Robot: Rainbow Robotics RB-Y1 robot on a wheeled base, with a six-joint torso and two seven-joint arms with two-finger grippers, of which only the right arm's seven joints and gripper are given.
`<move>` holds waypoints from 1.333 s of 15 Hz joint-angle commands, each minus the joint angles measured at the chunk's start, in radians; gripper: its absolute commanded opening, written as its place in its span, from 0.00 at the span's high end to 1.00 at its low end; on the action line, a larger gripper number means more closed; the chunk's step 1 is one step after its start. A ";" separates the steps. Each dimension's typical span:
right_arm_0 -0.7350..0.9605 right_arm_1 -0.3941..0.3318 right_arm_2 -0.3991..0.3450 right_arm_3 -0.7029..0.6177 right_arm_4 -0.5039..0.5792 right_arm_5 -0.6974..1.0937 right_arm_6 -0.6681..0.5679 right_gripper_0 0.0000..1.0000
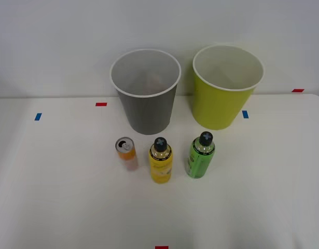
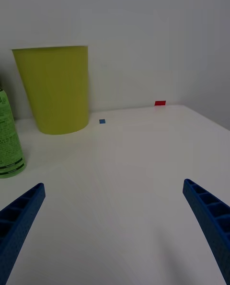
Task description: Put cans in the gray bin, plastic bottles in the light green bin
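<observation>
On the white table point(image 1: 55, 197), 2 round tapered bins point(image 1: 146, 93) face 3 slim cylinders point(image 1: 160, 161).

tool point(image 2: 115, 227) fingers point(image 2: 21, 218) spread wide | light green bin point(image 2: 55, 91) upright on table point(image 2: 143, 170) | green-labelled bottle point(image 2: 9, 136) beside bin

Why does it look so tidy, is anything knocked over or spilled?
Nothing stands out. The orange can, yellow bottle and green bottle all stand upright in a row on the table. The gray bin and light green bin stand upright behind them. No spills.
</observation>
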 commanded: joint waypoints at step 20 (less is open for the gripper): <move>0.000 0.000 0.000 0.000 0.000 0.000 0.000 0.00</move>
